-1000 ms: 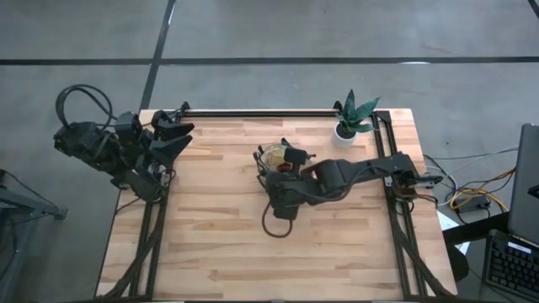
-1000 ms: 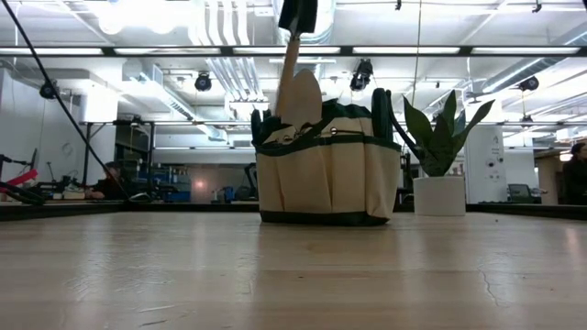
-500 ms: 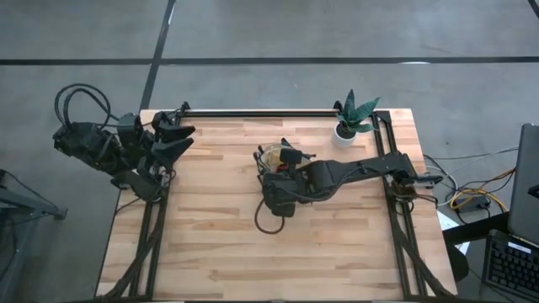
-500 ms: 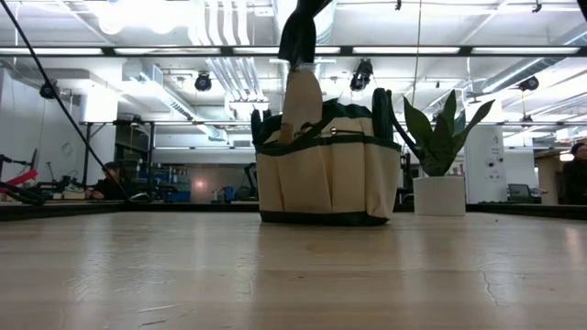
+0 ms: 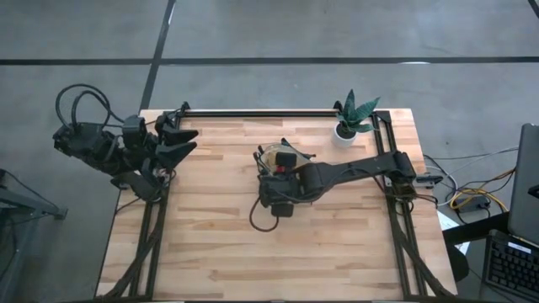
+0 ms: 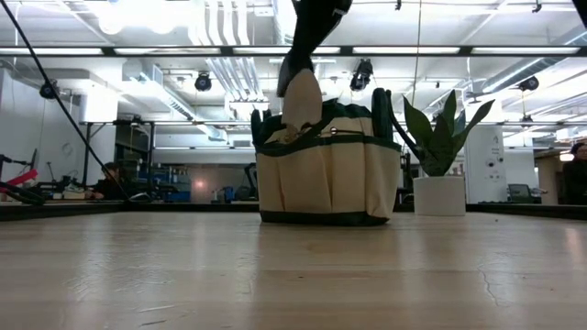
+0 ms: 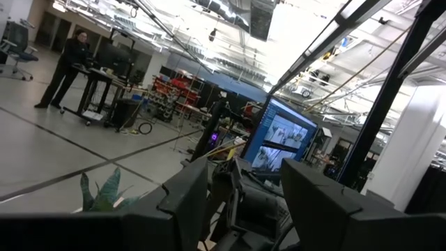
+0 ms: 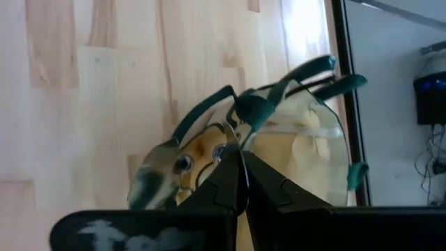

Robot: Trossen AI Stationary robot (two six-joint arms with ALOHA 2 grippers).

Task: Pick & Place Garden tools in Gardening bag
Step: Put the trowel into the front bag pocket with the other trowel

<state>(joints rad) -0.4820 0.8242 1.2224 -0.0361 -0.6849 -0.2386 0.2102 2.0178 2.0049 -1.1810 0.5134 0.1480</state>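
i've got the right pincer [image 6: 295, 71] pinching a trowel [image 6: 301, 99] blade-down over the gardening bag [image 6: 327, 174] mid-surface. next i'd lower and release. left pincer [image 5: 187, 139] parked, spread.

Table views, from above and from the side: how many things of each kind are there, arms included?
Robot arms: 2, left arm and right arm
Gardening bag: 1
Trowel: 1, held by the right pincer
Potted plant: 1
Total: 5
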